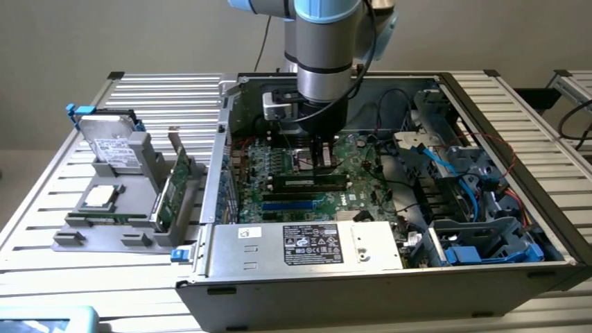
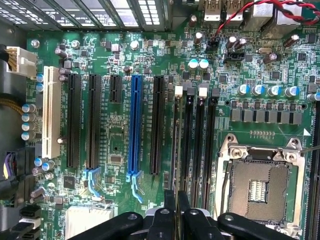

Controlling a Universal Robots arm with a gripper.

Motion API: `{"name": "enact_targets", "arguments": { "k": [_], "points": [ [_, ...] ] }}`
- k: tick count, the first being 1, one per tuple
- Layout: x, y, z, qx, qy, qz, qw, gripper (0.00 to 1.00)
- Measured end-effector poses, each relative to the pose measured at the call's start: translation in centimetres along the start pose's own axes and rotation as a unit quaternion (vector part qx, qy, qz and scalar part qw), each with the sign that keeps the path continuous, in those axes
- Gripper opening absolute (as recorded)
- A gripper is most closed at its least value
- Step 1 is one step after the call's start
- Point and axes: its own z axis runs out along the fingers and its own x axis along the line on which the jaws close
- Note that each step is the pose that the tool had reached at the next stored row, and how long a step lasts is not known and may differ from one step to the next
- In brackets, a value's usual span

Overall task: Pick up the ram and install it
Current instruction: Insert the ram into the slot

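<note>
The ram (image 1: 310, 182) is a long dark stick with a label, lying level over the motherboard (image 1: 277, 177) inside the open computer case. My gripper (image 1: 321, 165) reaches straight down onto it from above and is shut on its middle. In the wrist view the ram (image 2: 177, 145) shows edge-on as a thin line running away from my gripper (image 2: 176, 202). It lines up with the outermost of the black memory slots (image 2: 198, 145), beside a white latch (image 2: 178, 91). I cannot tell whether it is seated in the slot.
A CPU socket (image 2: 257, 185) lies beside the memory slots; a blue slot (image 2: 134, 125) and a white slot (image 2: 50, 115) lie on the other side. The power supply (image 1: 306, 243) fills the case front. Cables (image 1: 444, 166) hang at the exterior view's right. A grey fixture (image 1: 138, 208) outside holds a green card (image 1: 176, 187) and a hard drive (image 1: 116, 149).
</note>
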Motion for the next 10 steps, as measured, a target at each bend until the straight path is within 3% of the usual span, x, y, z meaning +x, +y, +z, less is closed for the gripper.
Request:
{"name": "enact_targets", "arguments": {
  "k": [10],
  "points": [
    [-0.01, 0.16, 0.01, 0.0057, 0.0000, 0.000, 1.0000, 0.15]
  ]
}}
